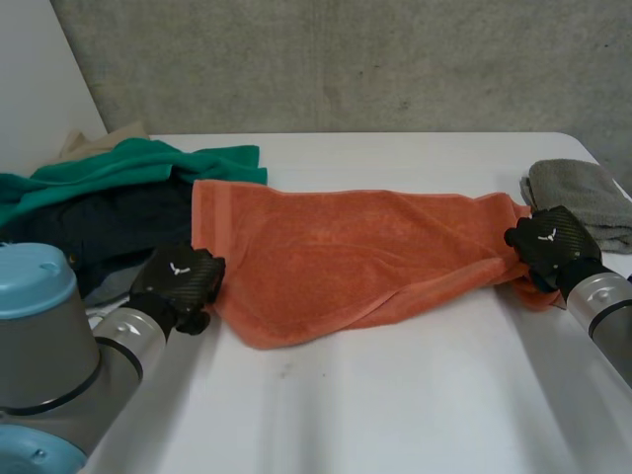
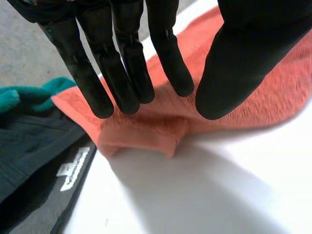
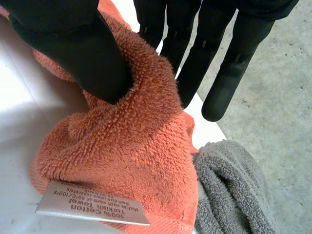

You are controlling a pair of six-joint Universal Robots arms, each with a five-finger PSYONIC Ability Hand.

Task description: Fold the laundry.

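An orange towel (image 1: 346,247) lies stretched across the middle of the table, loosely folded lengthwise. My left hand (image 1: 178,279) is at its near left corner. In the left wrist view the hand (image 2: 126,73) is open, with straight fingers and the thumb apart just above the towel's (image 2: 161,126) folded corner, holding nothing. My right hand (image 1: 548,242) is at the towel's right end. There the thumb (image 3: 73,44) pinches a bunched corner of the towel (image 3: 131,161) against the straight fingers. A white care label (image 3: 90,204) hangs below that bunch.
A pile of laundry sits at the left: a green cloth (image 1: 128,163) over a dark garment (image 1: 109,222), which lies beside my left hand (image 2: 34,146). A folded grey towel (image 1: 583,197) lies by the right table edge, touching the orange towel (image 3: 229,195).
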